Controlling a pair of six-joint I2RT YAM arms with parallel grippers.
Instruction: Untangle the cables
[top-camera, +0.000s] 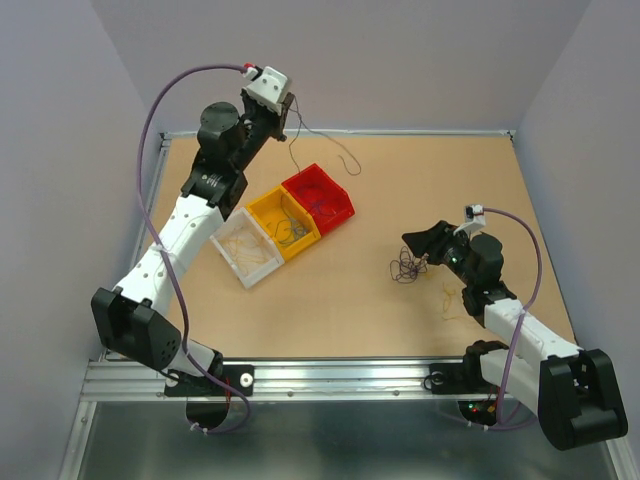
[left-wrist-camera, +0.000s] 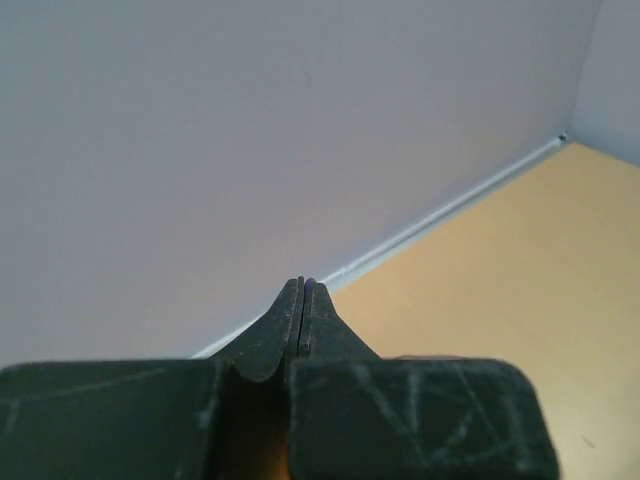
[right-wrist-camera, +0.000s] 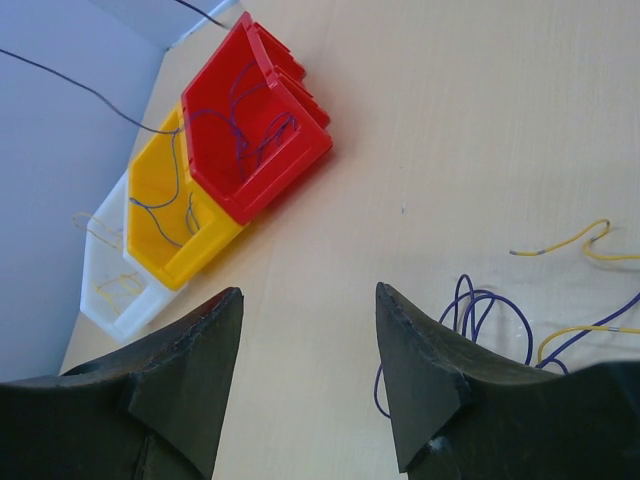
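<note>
Left pincer (left-wrist-camera: 303, 284) pressed together, raised near the back wall. Top view shows a dark wire (top-camera: 322, 138) hanging from it, so I judge it pinched there.

Right pincer (right-wrist-camera: 310, 295) spread, empty, low over the tabletop (top-camera: 400, 180), just beside the clump of cables (top-camera: 407, 267): purple loops, yellow strands alongside.

Stuff looks hair-fine, limp, near weightless; likely to snag and drag its neighbours. I'd nip a free end, not the knot.

Red bin (right-wrist-camera: 285, 175): purple wires. Yellow bin (right-wrist-camera: 185, 265): dark ones. Clear bin (right-wrist-camera: 110, 305): yellowish.

Pale lavender walls (top-camera: 400, 60) enclose a tan wooden tabletop (top-camera: 420, 190) edged by a metal rail (top-camera: 340, 377).
</note>
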